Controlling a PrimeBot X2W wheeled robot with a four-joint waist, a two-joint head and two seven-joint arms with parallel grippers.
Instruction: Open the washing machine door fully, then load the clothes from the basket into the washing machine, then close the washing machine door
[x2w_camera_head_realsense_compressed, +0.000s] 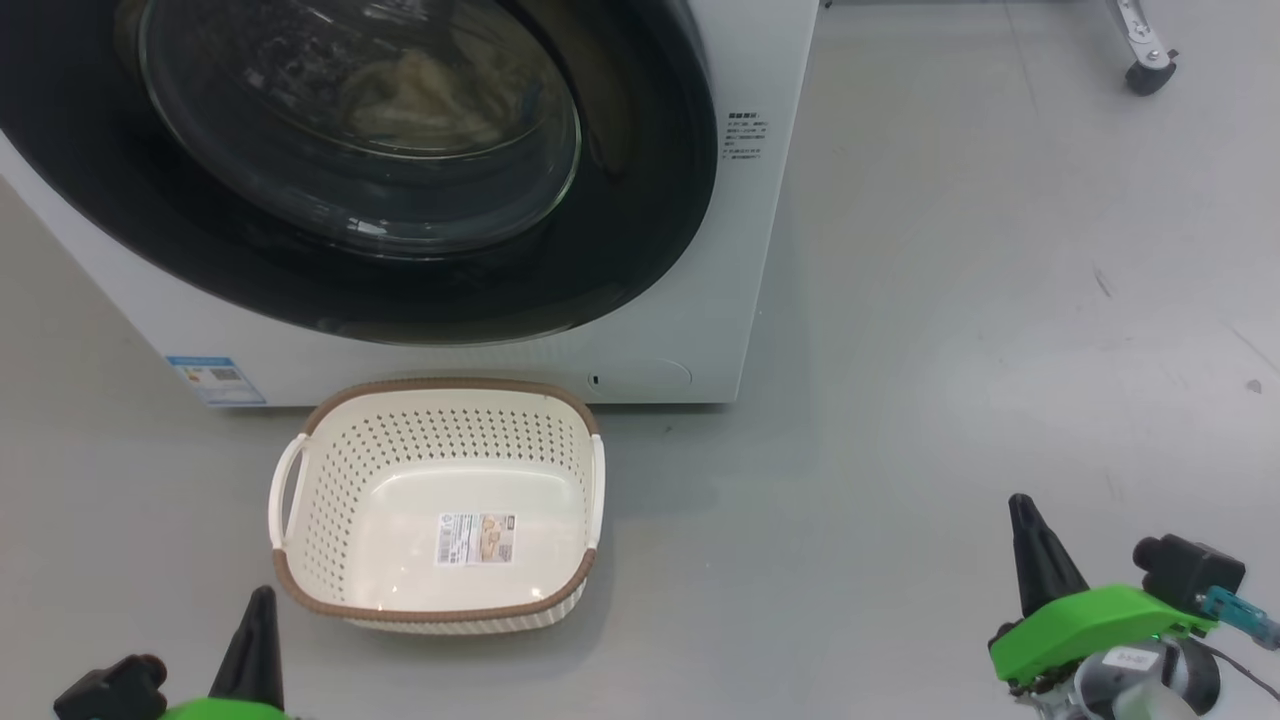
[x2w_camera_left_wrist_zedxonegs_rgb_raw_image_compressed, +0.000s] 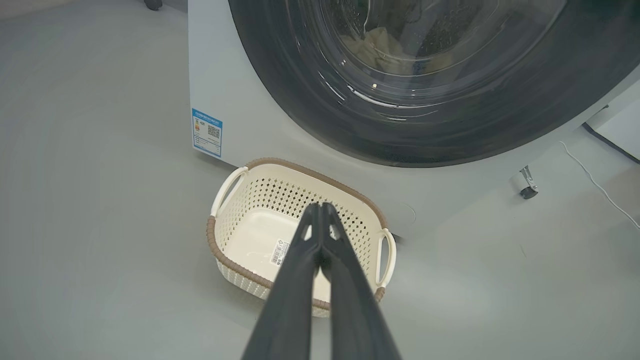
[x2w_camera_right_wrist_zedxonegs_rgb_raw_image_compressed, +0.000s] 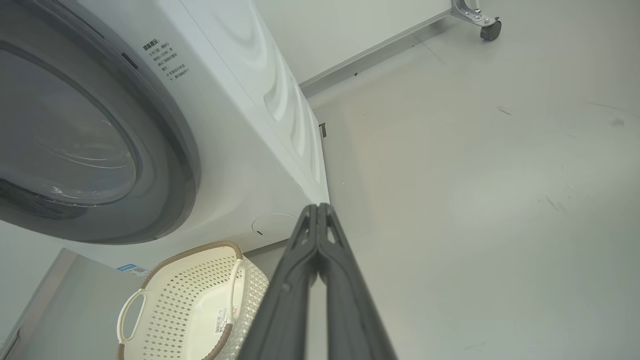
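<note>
The white washing machine (x2w_camera_head_realsense_compressed: 700, 330) stands on the grey floor with its black-ringed glass door (x2w_camera_head_realsense_compressed: 640, 200) closed against the front. Through the porthole, cream-yellow clothes (x2w_camera_head_realsense_compressed: 420, 90) lie inside the drum, also visible in the left wrist view (x2w_camera_left_wrist_zedxonegs_rgb_raw_image_compressed: 380, 45). The cream perforated basket (x2w_camera_head_realsense_compressed: 330, 470) sits on the floor just before the machine, holding nothing but its paper label. My left gripper (x2w_camera_head_realsense_compressed: 262, 598) is at the lower left, shut, its fingers pressed together just off the basket's near left corner. My right gripper (x2w_camera_head_realsense_compressed: 1022, 505) is at the lower right, shut and holding nothing, well right of the basket (x2w_camera_right_wrist_zedxonegs_rgb_raw_image_compressed: 165, 300).
A caster wheel (x2w_camera_head_realsense_compressed: 1150, 75) of a metal frame stands on the floor at the far right. Another caster (x2w_camera_left_wrist_zedxonegs_rgb_raw_image_compressed: 525, 187) and a thin white cable (x2w_camera_left_wrist_zedxonegs_rgb_raw_image_compressed: 595, 182) lie beside the machine in the left wrist view. Open grey floor spreads to the right of the washer.
</note>
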